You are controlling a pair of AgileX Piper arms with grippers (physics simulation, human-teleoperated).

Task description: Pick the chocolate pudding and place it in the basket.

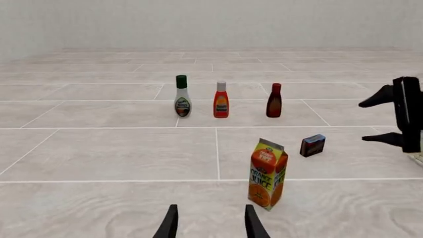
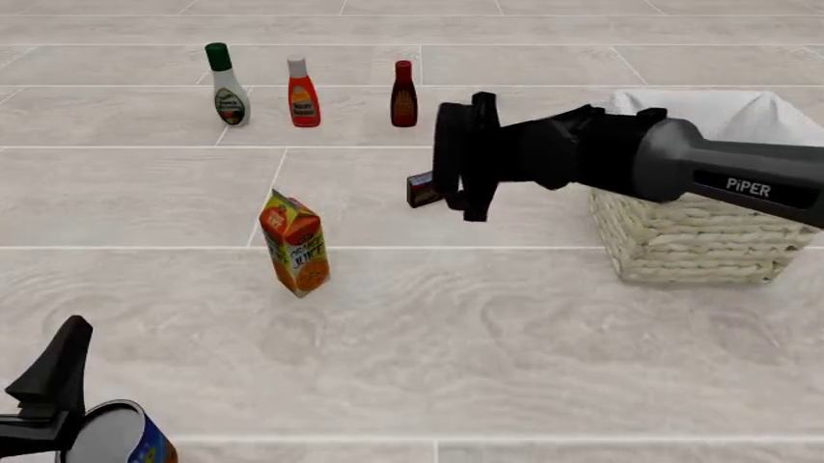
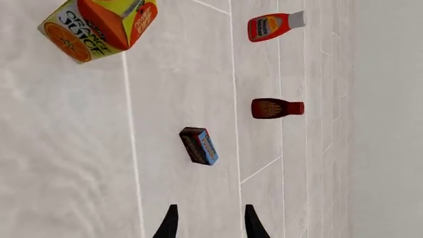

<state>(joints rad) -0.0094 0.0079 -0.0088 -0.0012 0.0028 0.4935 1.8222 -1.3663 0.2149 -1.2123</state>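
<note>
The chocolate pudding (image 3: 198,146) is a small dark brown carton lying on the floor beyond the orange juice carton (image 2: 295,243); it also shows in the left wrist view (image 1: 312,145). In the front view the chocolate pudding (image 2: 419,190) peeks out beside my right gripper (image 2: 442,159), which hovers open just short of it with nothing held. The right wrist view has the open right gripper (image 3: 210,223) pointing at the carton with a gap between them. The basket (image 2: 696,236), straw wicker with a white liner, stands at the right under the right arm. My left gripper (image 1: 210,224) is open and empty, low at the near left (image 2: 45,400).
Three bottles stand in a row at the back: a white one with a green cap (image 2: 227,85), an orange-red one (image 2: 303,94) and a dark red sauce bottle (image 2: 403,95). A tin can (image 2: 119,439) sits beside the left gripper at the near edge.
</note>
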